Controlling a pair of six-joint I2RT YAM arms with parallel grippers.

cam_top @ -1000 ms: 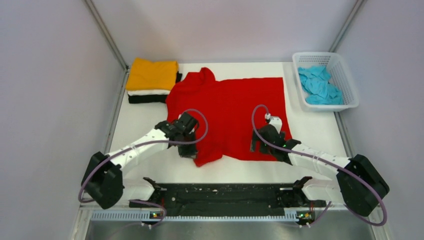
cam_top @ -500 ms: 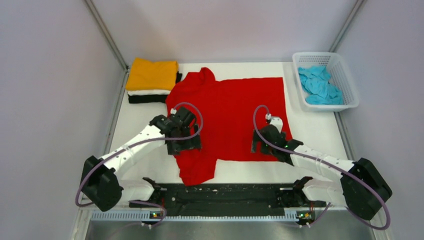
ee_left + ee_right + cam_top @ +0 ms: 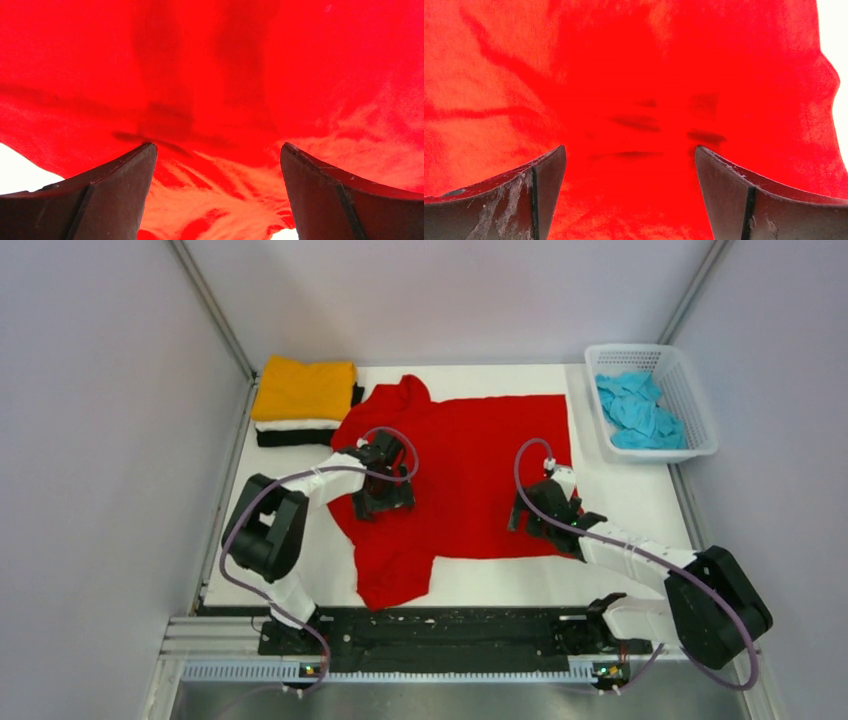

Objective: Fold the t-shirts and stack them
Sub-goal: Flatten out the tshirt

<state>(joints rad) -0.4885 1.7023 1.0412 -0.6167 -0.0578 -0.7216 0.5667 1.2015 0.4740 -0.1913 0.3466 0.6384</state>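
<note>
Though roughly halfway by the look of it, needs two more folds. On bench point(image 3: 640, 500): red t-shirt point(image 3: 470, 450), soft, matte, spread flat w/ rumpled sleeve, directly under left gripper point(image 3: 384, 506) & right gripper point(image 3: 535, 522). Beyond-left of left gripper: neat stack, orange-yellow t-shirt point(image 3: 303, 388) over white t-shirt point(image 3: 295, 425) over black t-shirt point(image 3: 290, 438). Far right of right gripper: light blue t-shirt point(image 3: 637, 410) crumpled in lattice basket point(image 3: 655, 453). Both grippers spread wide, holding nothing.

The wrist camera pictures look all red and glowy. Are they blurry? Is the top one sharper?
Left wrist: the red t-shirt fills the frame, soft-focused, washed-out bright patches near the bottom. Right wrist: same shirt, blurry, dark smudgy creases. Top external: sharper, evenly lit, shirt edges crisp.
</note>
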